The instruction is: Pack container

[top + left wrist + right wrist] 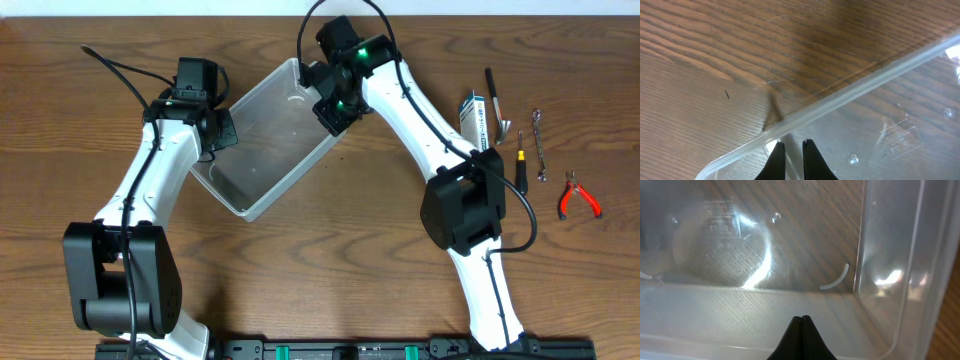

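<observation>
On the near half of the counter (330, 260), nothing lies between the two arms; both reach forward to the container (262, 160), which sits mid-counter, turned at an angle, with none of the tools in it. The left gripper (792, 150) stands at its left rim, fingers a slim gap apart; I cannot tell whether they pinch the wall, though the pose suits steadying the bin. Farther back, the right gripper (801, 325) is closed on nothing just inside the far right wall, which looks like a blunt tip for nudging the bin square. Off to the right wait the red pliers (578, 196), screwdriver (520, 170), wrench (540, 145) and blue-and-white box (473, 110), probably within the right arm's reach for packing.
</observation>
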